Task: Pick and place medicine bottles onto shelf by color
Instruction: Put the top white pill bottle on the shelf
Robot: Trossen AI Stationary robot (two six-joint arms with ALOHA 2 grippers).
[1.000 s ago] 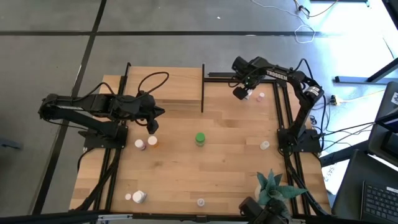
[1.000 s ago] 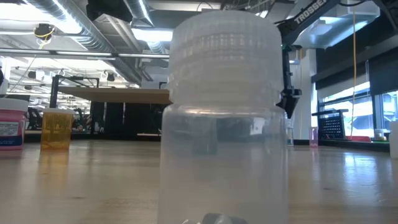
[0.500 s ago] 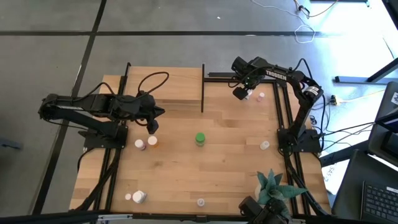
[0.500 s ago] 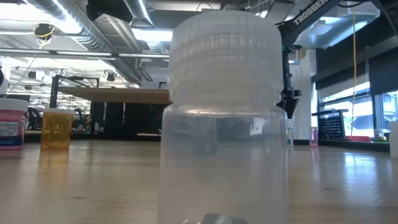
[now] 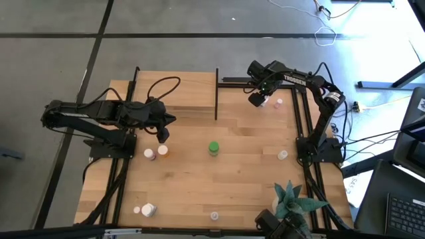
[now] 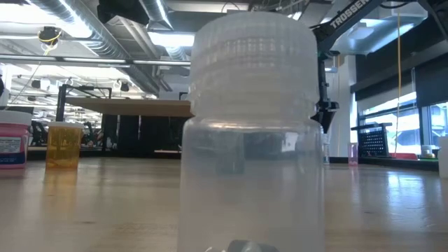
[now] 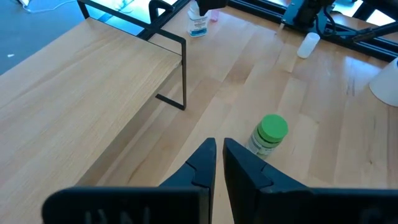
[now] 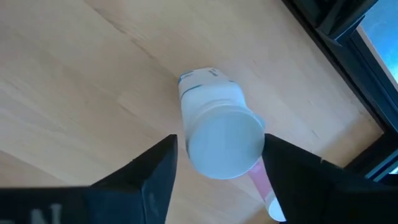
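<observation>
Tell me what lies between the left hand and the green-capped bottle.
Only bare tabletop separates the shut left hand from the green-capped bottle; left wrist view.

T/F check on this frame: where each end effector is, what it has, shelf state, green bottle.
1. The right end effector straddles a white bottle. True.
2. The left end effector grips the green-capped bottle. False: it is shut and empty; that bottle stands apart on the table.
3. Bottles already sit on the shelf. False: its top shows none.
4. The green-capped bottle is upright. True.
</observation>
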